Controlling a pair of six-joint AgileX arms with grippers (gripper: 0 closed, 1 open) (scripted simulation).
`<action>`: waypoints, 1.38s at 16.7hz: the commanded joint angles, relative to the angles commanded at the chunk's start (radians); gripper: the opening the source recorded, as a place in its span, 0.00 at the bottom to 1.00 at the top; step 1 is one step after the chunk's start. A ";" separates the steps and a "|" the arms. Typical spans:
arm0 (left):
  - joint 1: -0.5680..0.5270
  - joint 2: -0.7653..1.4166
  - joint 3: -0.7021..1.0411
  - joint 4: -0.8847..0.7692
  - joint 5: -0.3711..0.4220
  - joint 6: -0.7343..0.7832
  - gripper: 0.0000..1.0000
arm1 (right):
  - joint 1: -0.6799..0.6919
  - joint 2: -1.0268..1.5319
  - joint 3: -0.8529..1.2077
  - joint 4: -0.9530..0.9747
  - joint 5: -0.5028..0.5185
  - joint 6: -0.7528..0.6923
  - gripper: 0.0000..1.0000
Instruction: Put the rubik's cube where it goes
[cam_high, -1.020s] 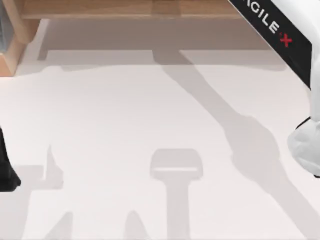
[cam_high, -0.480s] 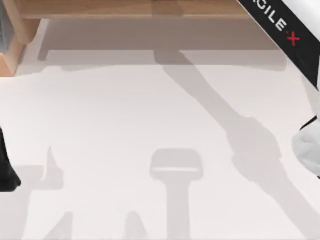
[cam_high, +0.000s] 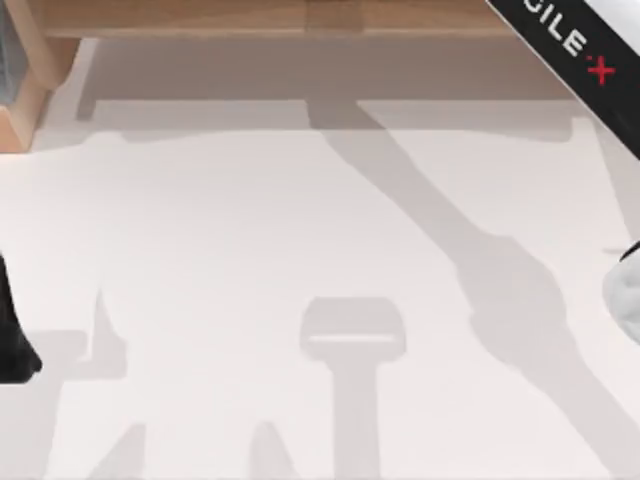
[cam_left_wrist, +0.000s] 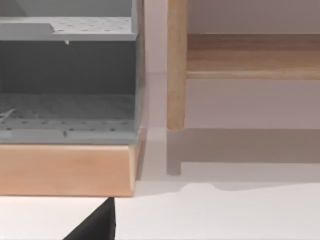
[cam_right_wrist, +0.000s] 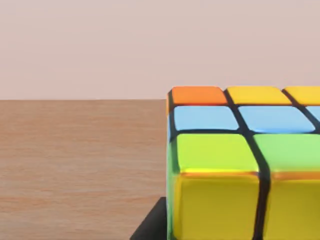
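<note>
The rubik's cube (cam_right_wrist: 240, 165) sits very close in the right wrist view, with orange, yellow, blue and green tiles showing. It hangs above a brown wooden surface (cam_right_wrist: 75, 160). A dark finger (cam_right_wrist: 150, 227) of my right gripper lies against the cube's lower side, so the gripper looks shut on it. In the top view my right arm (cam_high: 585, 50) crosses the far right corner, and its white wrist (cam_high: 625, 300) pokes in at the right edge. My left arm (cam_high: 10, 330) is parked at the left edge.
A wooden shelf rail (cam_high: 200, 18) runs along the back of the white table (cam_high: 250, 230). The left wrist view shows a grey perforated bin (cam_left_wrist: 65, 115) on a wooden base (cam_left_wrist: 65, 170), beside a wooden post (cam_left_wrist: 176, 65).
My right arm has slid towards the top view's right edge, and its white wrist has almost left the picture. The left arm has not moved.
</note>
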 joint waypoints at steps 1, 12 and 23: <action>0.000 0.000 0.000 0.000 0.000 0.000 1.00 | 0.000 -0.001 -0.002 -0.002 0.003 0.002 0.00; 0.000 0.000 0.000 0.000 0.000 0.000 1.00 | -0.282 -0.081 0.048 -0.026 0.141 0.047 0.00; 0.000 0.000 0.000 0.000 0.000 0.000 1.00 | -1.035 -0.172 0.070 -0.713 -0.075 -0.056 0.00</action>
